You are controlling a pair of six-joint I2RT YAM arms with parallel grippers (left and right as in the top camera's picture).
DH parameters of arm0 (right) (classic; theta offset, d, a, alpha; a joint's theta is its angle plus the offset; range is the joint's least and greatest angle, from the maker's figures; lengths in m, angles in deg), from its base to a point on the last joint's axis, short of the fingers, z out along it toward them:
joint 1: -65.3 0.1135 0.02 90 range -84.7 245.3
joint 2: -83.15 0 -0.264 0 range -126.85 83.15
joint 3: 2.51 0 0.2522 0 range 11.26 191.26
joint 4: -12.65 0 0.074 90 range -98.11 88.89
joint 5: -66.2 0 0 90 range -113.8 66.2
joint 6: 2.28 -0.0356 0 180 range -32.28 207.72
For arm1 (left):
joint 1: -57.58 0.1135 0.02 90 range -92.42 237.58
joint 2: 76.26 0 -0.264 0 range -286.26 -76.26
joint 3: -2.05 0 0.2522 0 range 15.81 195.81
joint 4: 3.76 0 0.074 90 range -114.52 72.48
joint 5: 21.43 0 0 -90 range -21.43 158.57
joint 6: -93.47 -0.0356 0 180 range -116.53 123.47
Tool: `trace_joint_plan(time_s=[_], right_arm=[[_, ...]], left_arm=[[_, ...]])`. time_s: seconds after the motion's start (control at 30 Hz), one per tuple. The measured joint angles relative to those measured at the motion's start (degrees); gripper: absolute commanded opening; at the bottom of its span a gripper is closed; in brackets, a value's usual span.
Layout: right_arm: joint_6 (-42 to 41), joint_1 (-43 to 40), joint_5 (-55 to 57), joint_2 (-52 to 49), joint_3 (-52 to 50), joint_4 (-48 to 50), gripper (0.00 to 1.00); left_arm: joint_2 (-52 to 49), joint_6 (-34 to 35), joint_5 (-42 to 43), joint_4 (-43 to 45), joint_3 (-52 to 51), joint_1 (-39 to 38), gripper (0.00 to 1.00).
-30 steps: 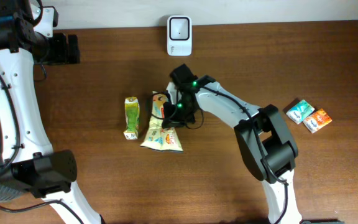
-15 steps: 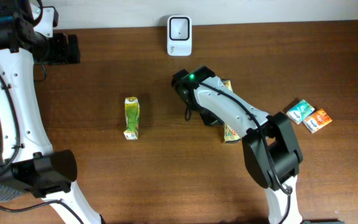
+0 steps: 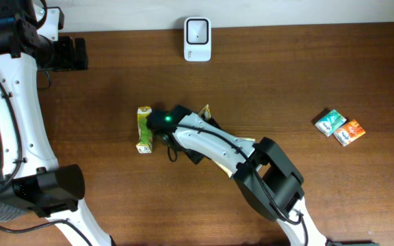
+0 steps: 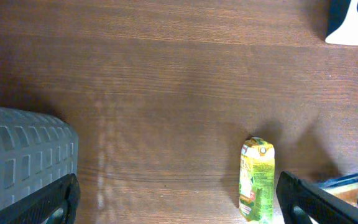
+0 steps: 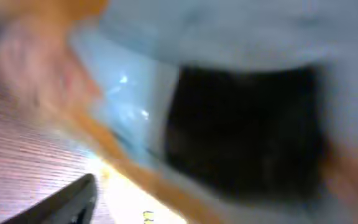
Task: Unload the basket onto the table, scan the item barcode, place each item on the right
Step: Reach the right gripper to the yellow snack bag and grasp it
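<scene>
1. The overhead view is showing a yellow pouch (image 3: pixel 204 111) partly under the right arm (image 3: pixel 214 142); the right wrist view is giving only blur.
2. The right gripper (image 3: pixel 165 139) is sitting just beside the green carton (image 3: pixel 144 128); its opening I cannot tell.
3. The left gripper (image 4: pixel 179 205) is gaping wide, holding nothing.

Mock shop checkout: barcode scanner (image 3: pixel 198 30) and snack packs (image 3: pixel 339 127) on wooden table (image 3: pixel 320 61).

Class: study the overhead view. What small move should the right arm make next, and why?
Probably nudge the right gripper over the green carton to line up a grasp. It sits right beside the carton, which lies on the table well short of the white scanner at the back edge. The blurred wrist view confirms nothing.
</scene>
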Motion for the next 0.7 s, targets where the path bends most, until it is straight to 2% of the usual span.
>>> trace_joint_plan(time_s=[0.13,0.23,0.43,0.63,0.7], right_arm=[[1.86,-1.33,7.15,-0.44,11.61,-3.08,0.87],[7.74,-1.88,4.44,-0.42,17.55,-3.28,0.81],[14.80,0.31,-4.63,-0.42,13.66,4.87,0.82],[17.70,2.43,-3.67,-3.61,11.65,5.90,0.81],[17.88,2.43,-3.23,-6.78,11.30,5.29,0.77]], left_arm=[[0.00,0.00,0.02,-0.02,0.00,0.00,0.99],[0.00,0.00,0.00,0.00,0.00,0.00,0.99],[0.00,0.00,0.00,0.02,0.00,0.00,0.99],[0.00,0.00,0.00,0.00,0.00,0.00,0.99],[0.00,0.00,0.00,0.00,0.02,0.00,0.99]])
